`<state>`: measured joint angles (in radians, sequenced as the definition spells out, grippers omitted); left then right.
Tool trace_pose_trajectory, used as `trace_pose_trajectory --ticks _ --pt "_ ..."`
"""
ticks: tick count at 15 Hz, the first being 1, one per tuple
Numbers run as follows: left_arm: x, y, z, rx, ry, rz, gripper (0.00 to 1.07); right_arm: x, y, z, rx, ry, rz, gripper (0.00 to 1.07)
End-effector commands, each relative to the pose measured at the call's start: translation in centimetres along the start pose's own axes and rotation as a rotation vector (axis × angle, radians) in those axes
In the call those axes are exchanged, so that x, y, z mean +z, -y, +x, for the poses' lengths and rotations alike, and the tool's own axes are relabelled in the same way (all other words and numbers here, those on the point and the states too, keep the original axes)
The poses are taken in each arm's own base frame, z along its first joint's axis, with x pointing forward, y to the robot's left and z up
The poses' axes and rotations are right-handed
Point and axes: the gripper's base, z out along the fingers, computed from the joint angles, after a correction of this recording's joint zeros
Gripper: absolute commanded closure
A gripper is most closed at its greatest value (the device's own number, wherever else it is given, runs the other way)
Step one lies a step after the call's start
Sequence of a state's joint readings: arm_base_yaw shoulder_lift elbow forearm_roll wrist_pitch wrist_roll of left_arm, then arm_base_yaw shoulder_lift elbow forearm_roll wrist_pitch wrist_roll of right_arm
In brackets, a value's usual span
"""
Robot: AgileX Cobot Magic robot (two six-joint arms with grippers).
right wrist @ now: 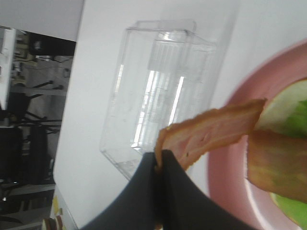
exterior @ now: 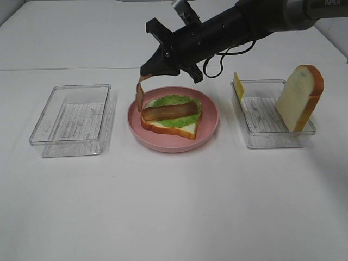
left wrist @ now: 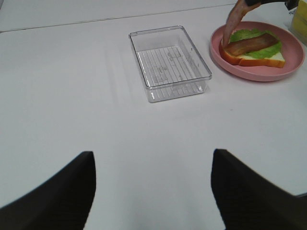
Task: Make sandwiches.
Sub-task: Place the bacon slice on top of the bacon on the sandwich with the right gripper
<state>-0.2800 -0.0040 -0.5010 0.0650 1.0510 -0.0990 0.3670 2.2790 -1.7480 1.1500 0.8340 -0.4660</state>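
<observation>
On the pink plate [exterior: 174, 145] lies a bread slice [exterior: 175, 128] with green lettuce [exterior: 174, 101] and one bacon strip [exterior: 169, 111] on top. My right gripper [exterior: 145, 73] reaches across from the right and is shut on a second bacon strip [exterior: 140, 91], which hangs over the plate's left rim. The right wrist view shows the shut gripper [right wrist: 158, 160] pinching that strip [right wrist: 211, 132]. A second bread slice [exterior: 299, 98] and yellow cheese [exterior: 238, 86] stand in the right tray. My left gripper [left wrist: 153, 191] is open and empty over bare table.
An empty clear tray [exterior: 70, 119] sits left of the plate and also shows in the left wrist view [left wrist: 168, 62]. The right clear tray [exterior: 266, 136] sits right of the plate. White table surrounds them.
</observation>
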Motion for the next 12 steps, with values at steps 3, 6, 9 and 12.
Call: trace_pose_trajectory --ticks 3,6,9,12 --pt "-0.3 -0.1 0.2 0.001 0.026 -0.002 0.41 -1.2 1.4 0.3 0.004 -0.052 0.253 1.07" --pt "-0.3 -0.1 0.2 0.001 0.026 -0.002 0.41 -2.6 1.4 0.2 -0.022 -0.046 0.391 1.07" --pt "-0.3 -0.1 0.2 0.001 0.026 -0.002 0.41 -3.1 2.0 0.3 -0.018 -0.061 0.485 1.07" --pt "-0.3 -0.1 0.2 0.001 0.026 -0.002 0.41 -3.1 1.9 0.6 -0.016 -0.085 0.486 0.97"
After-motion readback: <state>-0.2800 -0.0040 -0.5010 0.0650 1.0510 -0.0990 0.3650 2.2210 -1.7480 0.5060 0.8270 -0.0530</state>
